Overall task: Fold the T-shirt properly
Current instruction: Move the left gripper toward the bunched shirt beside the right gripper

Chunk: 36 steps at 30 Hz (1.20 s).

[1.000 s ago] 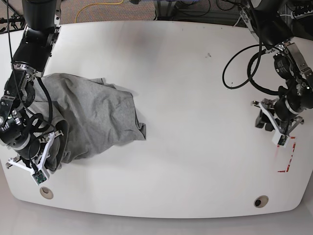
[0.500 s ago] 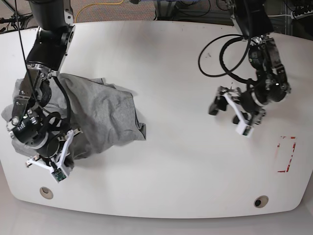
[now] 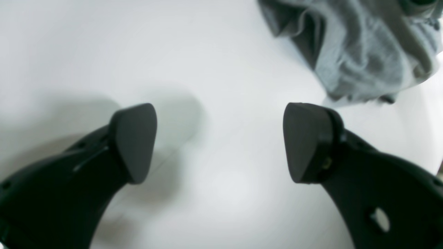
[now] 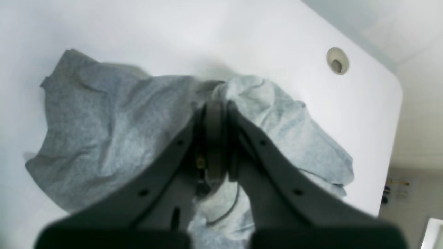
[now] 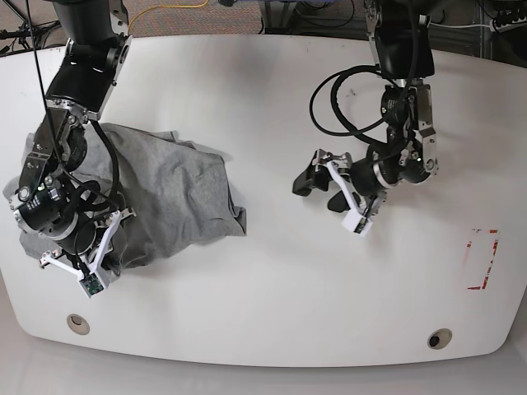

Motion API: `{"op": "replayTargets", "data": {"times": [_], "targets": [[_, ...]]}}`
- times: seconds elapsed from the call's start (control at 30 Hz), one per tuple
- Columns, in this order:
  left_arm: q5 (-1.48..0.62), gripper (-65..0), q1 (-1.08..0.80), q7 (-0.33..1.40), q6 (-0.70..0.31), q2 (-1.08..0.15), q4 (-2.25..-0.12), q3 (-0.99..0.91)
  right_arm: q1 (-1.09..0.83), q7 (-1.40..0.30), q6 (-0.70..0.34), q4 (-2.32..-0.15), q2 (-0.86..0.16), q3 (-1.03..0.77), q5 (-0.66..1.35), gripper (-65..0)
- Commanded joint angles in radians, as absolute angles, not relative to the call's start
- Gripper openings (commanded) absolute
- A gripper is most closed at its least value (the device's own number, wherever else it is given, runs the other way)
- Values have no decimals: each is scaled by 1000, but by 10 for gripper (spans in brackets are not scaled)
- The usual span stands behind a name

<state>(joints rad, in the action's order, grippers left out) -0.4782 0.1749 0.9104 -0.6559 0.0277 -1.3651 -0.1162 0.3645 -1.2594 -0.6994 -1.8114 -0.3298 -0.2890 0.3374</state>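
The grey T-shirt (image 5: 173,193) lies crumpled on the left part of the white table (image 5: 272,107); no lettering shows. My right gripper (image 4: 215,109) is shut on a bunched fold of the T-shirt (image 4: 104,131) at its near-left edge. In the base view that arm's wrist (image 5: 66,230) covers the fingers. My left gripper (image 5: 319,191) hovers open over bare table right of centre, well apart from the shirt. In the left wrist view my left gripper (image 3: 219,138) has nothing between its fingers, and the T-shirt (image 3: 363,52) shows at the top right.
Two round cable holes (image 5: 78,323) (image 5: 439,338) sit near the table's front edge. Red tape marks (image 5: 484,259) lie at the right. Black cables loop from the left arm (image 5: 338,99). A yellow cable (image 5: 165,10) lies on the floor behind the table.
The left arm has swung from the table's right edge toward the middle, and its jaws have opened wide. The right gripper, still shut on cloth, has shifted slightly with the shirt's left edge.
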Motion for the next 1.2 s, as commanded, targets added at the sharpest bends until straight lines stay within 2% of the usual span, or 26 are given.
{"op": "replayTargets", "data": {"times": [0.0,0.3,0.77,1.17], "targets": [[-525,-146,219,858,-664,39,-1328,-80,385,-1234,-698,-1825,-342,-316,341,-650],[-549,-150,293,808,-664,57,-1177,-17,375,-1233,-698,-1824,-344,-340,341,-650],[-562,-143,362,774,-681,67,-979,-40,372,-1234,-698,-1831,-342,-291,341,-650],[-560,-141,426,748,-669,124,-818,-36,370,-1226,-698,-1831,-336,-295,339,-650]]}}
